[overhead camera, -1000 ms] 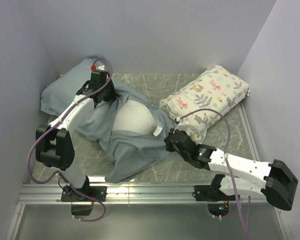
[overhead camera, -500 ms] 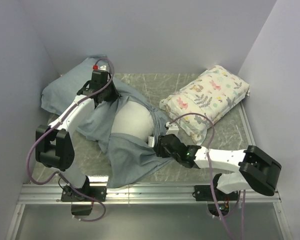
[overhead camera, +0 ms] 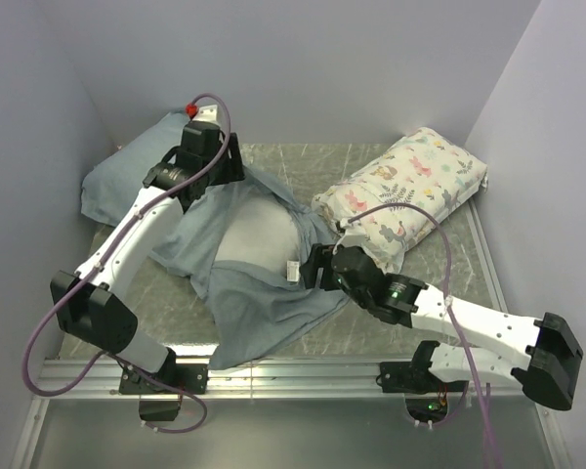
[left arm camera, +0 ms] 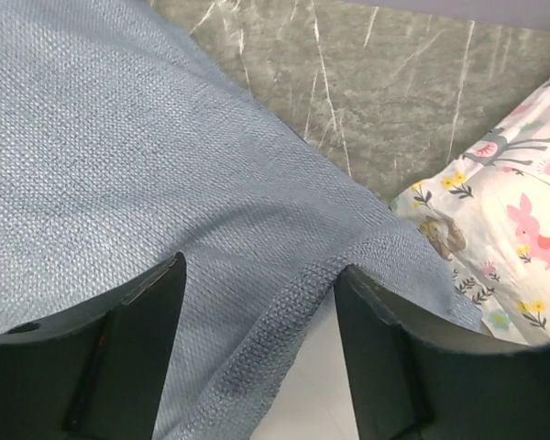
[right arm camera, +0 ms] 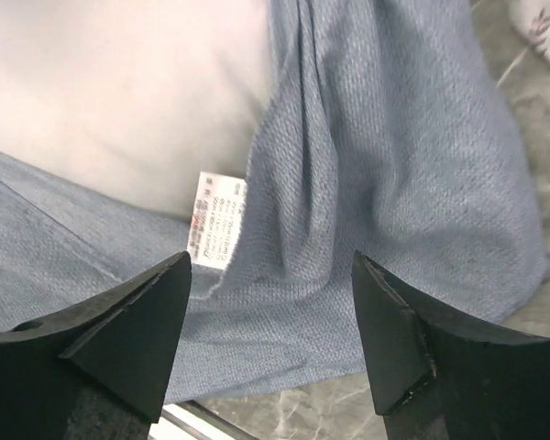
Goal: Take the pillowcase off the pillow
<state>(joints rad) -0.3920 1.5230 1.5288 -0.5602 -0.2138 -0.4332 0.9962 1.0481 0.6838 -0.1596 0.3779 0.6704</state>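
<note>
The pillowcase (overhead camera: 264,303) shows its pale grey-blue side, lying rumpled around the white pillow (overhead camera: 254,234), whose middle is bare. In the top view my left gripper (overhead camera: 218,166) hovers over the pillowcase's far edge. The left wrist view shows the left gripper (left arm camera: 261,268) open, with the pillowcase's hem (left arm camera: 284,321) lying loose below the gap beside a strip of the pillow (left arm camera: 321,394). My right gripper (overhead camera: 311,268) is at the pillow's near right edge. In its own view it (right arm camera: 270,261) is open above folded pillowcase cloth (right arm camera: 394,137), next to the pillow's tag (right arm camera: 216,220).
A cream floral-print pillow (overhead camera: 405,191) lies at the back right, close to my right arm. Another grey-blue cushion (overhead camera: 127,176) sits against the left wall. Walls close in on the left, back and right. A metal rail (overhead camera: 273,371) runs along the near edge.
Both grippers have gone from shut to open and let go of the pillowcase. My left gripper moved back and up. My right gripper rose a little beside the pillow's tag.
</note>
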